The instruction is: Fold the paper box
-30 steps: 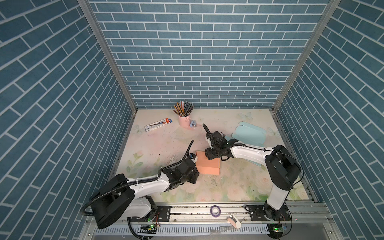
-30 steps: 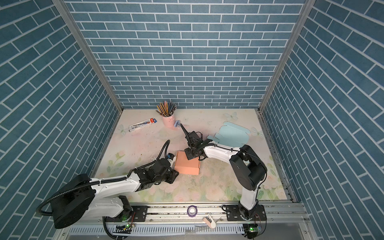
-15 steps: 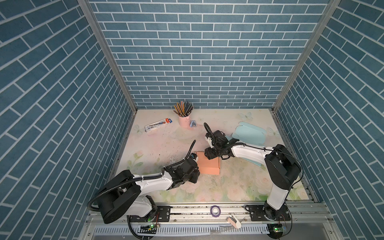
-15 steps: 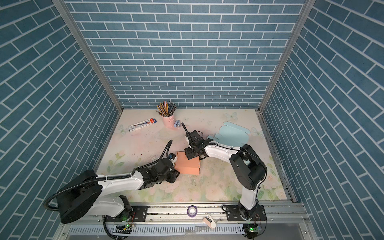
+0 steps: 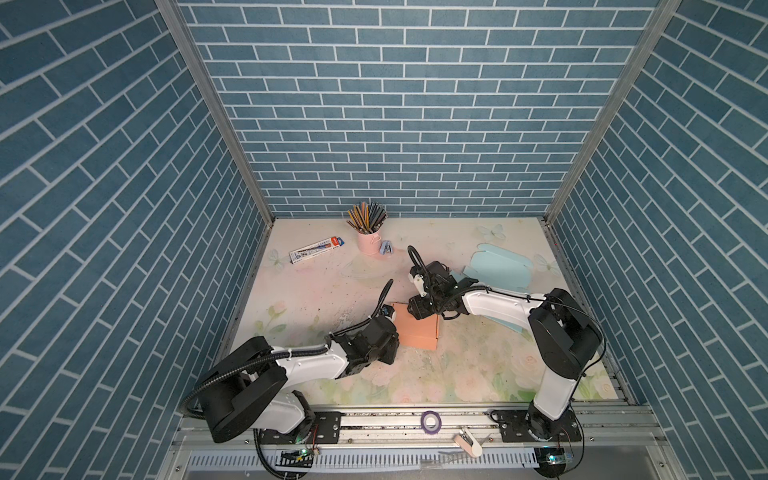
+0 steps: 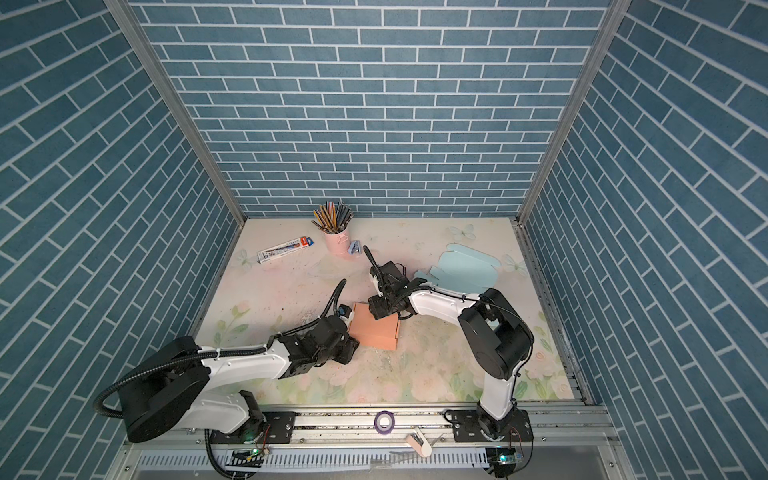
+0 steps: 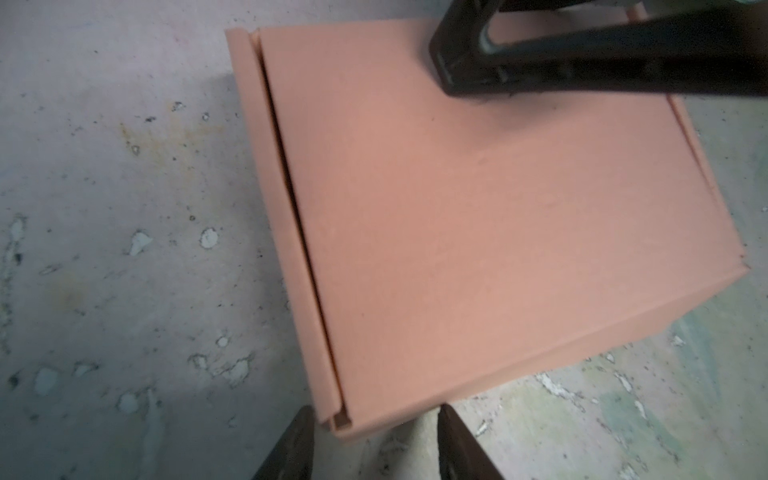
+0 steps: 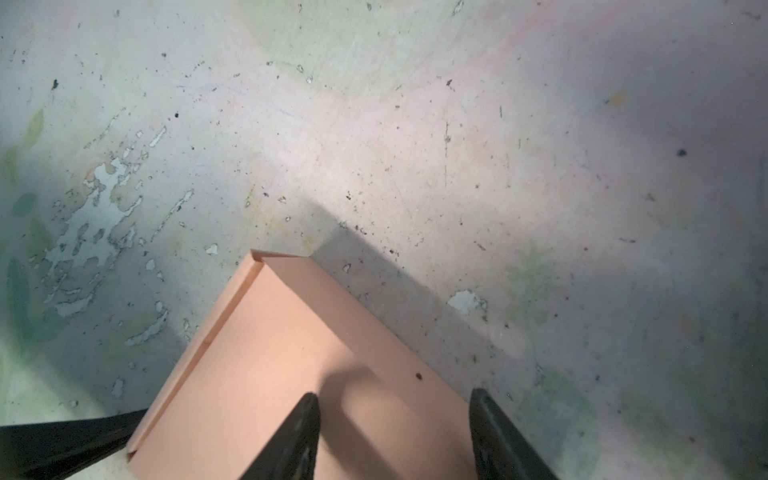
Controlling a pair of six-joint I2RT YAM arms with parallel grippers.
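Paper box (image 5: 417, 332) is seen closed and lying flat on the table (image 5: 332, 286), between the two arms. The left gripper (image 7: 375, 413) is held just off one corner with its jaws apart and nothing gripped. The right gripper (image 8: 394, 392) is set over the far part of the lid, jaws parted and empty, and one finger appears to rest on the lid. A gap (image 7: 291, 199) is left along one edge. If that pressure is released, the lid could spring open, or the light box could be shoved aside.
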